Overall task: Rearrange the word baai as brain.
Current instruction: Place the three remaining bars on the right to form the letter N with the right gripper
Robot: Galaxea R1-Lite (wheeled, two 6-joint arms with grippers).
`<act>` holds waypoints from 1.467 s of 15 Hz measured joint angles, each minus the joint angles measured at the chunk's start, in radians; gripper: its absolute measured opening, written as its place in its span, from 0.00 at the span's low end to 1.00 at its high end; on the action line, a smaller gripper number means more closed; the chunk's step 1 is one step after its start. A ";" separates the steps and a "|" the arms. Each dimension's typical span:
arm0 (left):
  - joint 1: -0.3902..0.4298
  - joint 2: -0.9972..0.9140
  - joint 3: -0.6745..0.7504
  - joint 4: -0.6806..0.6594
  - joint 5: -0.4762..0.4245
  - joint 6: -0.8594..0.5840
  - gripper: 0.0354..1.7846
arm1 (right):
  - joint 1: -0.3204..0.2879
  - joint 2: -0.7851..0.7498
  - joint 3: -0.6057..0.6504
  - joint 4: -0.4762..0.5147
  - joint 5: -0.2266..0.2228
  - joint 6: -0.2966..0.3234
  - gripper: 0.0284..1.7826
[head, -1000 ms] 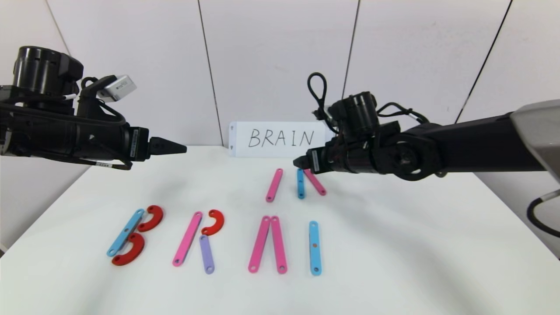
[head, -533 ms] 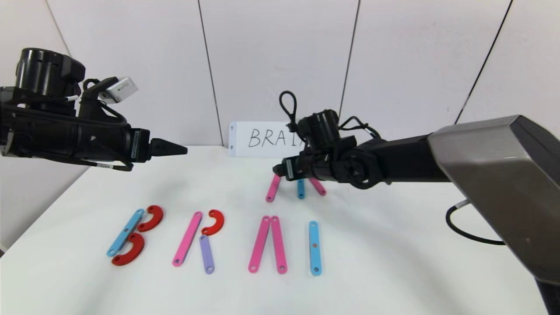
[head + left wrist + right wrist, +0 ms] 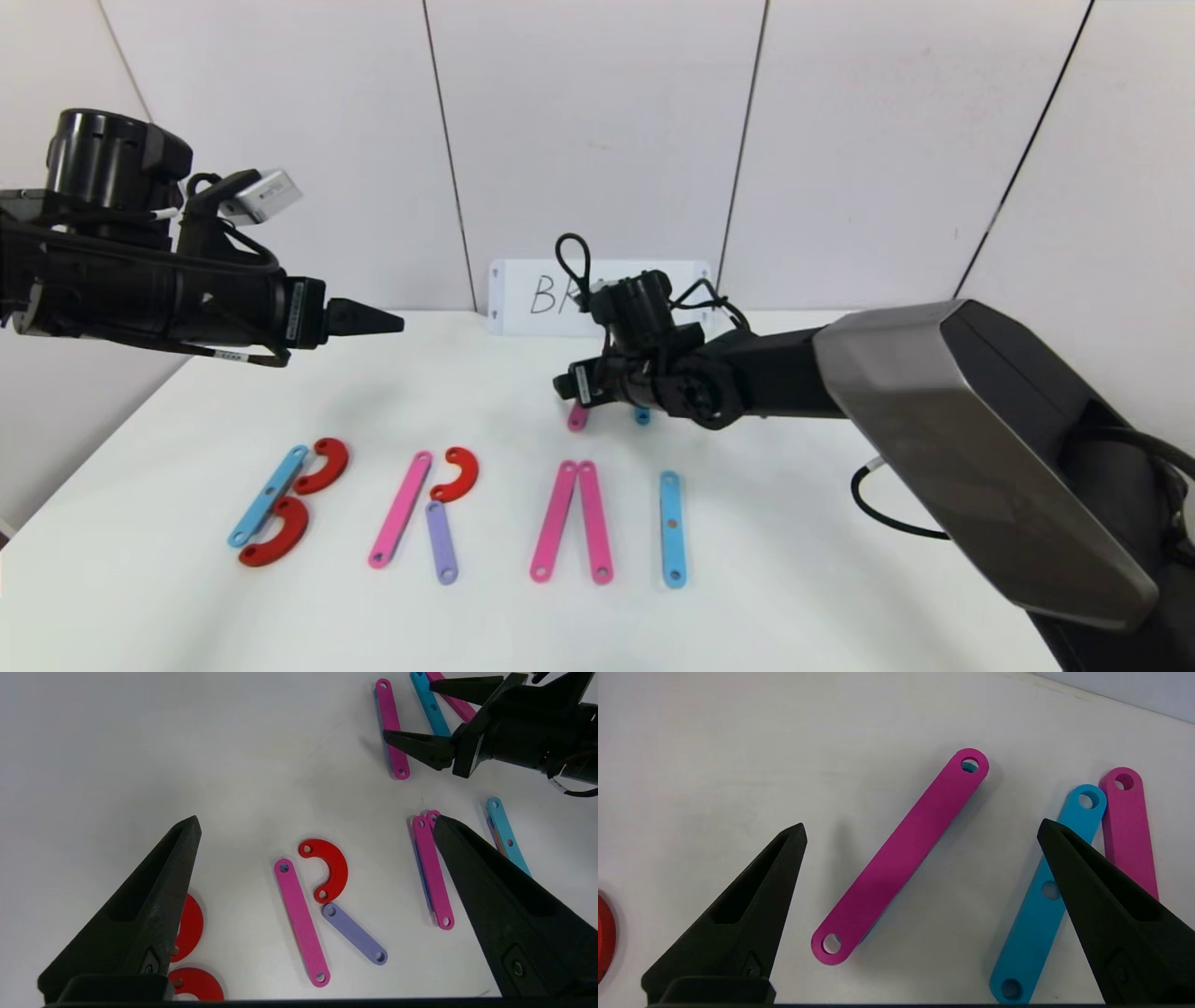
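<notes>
Brain, the row of big letters built from flat bars and curved pieces, lies across the near half of the white table (image 3: pixel 840 411) in the head view, only four letters long so far. Behind the row stands the white card (image 3: pixel 523 297), partly hidden by the right arm, which reaches in from the right across the table's far middle. The left arm hangs parked above the table's left side, its left gripper (image 3: pixel 392 324) pointing toward the centre, its two black fingers (image 3: pixel 145 905) spread wide with nothing between them. The right gripper (image 3: pixel 563 386) is low over the three loose bars behind the row, jaws likewise wide apart and empty. In the right wrist view a loose pink bar (image 3: pixel 900 857) lies on the table between the two fingers, untouched; a loose light-blue bar (image 3: pixel 1043 896) and a second pink bar (image 3: pixel 1129 830) lie side by side just beyond one finger. In the row, from the robot's left: the B is a light-blue bar (image 3: pixel 268 495) with two red curved pieces (image 3: pixel 322 465) against it; the R is a long pink bar (image 3: pixel 400 511), a red curve (image 3: pixel 456 473) at its top and a short lilac bar (image 3: pixel 441 542) as the leg; the A is two pink bars (image 3: pixel 571 522) meeting at the top; the I is a single upright light-blue bar (image 3: pixel 672 528).
</notes>
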 joint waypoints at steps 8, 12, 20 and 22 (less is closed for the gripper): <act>-0.001 0.010 -0.003 -0.001 -0.003 0.000 0.97 | 0.012 0.064 -0.049 0.010 0.000 -0.002 0.96; -0.001 0.014 -0.003 -0.001 -0.003 0.000 0.97 | 0.014 0.073 -0.050 0.010 0.001 -0.003 0.77; -0.001 0.021 -0.003 -0.001 -0.001 0.000 0.97 | 0.013 0.080 -0.051 0.003 0.001 0.000 0.15; -0.001 0.023 -0.003 -0.001 -0.002 0.000 0.97 | 0.013 0.080 -0.051 0.003 0.001 0.000 0.15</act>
